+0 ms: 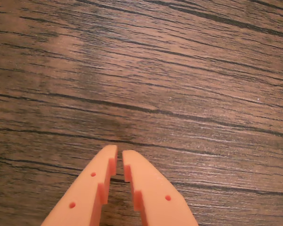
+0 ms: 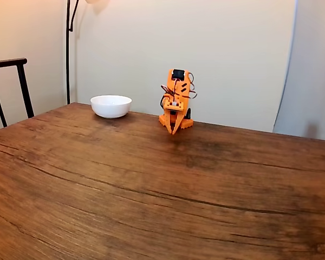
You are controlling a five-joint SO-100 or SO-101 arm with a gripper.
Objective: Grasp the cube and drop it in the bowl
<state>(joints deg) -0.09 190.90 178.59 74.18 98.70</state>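
Observation:
The cube is out of view. The white bowl stands at the far side of the wooden table, to the left of the orange arm in the fixed view. The arm is folded up over its base, and its gripper points down just above the tabletop. In the wrist view the two orange fingers of the gripper nearly touch at the tips with only a thin slit between them and nothing held; bare wood grain lies beneath them.
A dark chair back stands at the table's left edge and a lamp pole rises behind the bowl. The wooden tabletop stretches wide toward the camera.

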